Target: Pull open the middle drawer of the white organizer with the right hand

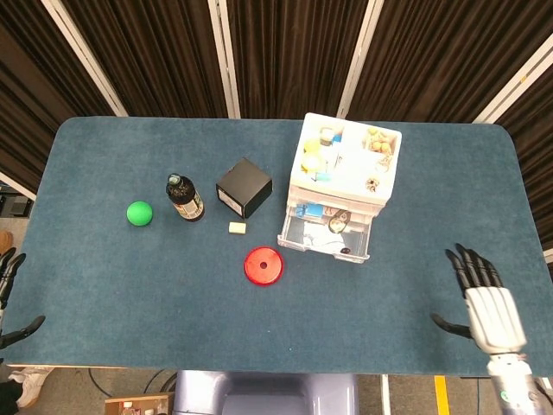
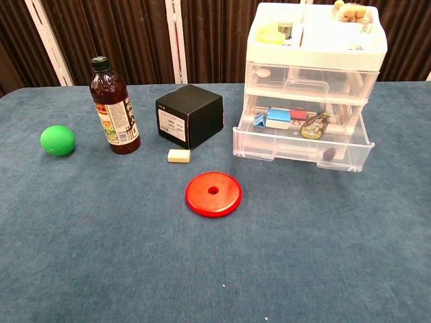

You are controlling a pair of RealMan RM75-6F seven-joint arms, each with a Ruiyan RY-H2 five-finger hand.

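The white organizer [image 1: 346,162] [image 2: 316,42] stands at the back right of the blue table, its top tray full of small items. One clear drawer [image 1: 323,239] [image 2: 302,142] sticks out toward me and holds a blue piece, clips and a small dark bead. The drawer above it is pushed in. My right hand [image 1: 484,298] hovers near the table's front right corner, well away from the drawer, fingers spread and holding nothing; the chest view does not show it. My left hand [image 1: 9,296] shows only partly at the far left edge, fingers apart.
A red disc [image 1: 263,264] [image 2: 213,193] lies in front of the drawer's left side. A small cream block [image 2: 178,155], a black box [image 2: 189,115], a dark bottle [image 2: 114,108] and a green ball [image 2: 57,140] stand to the left.
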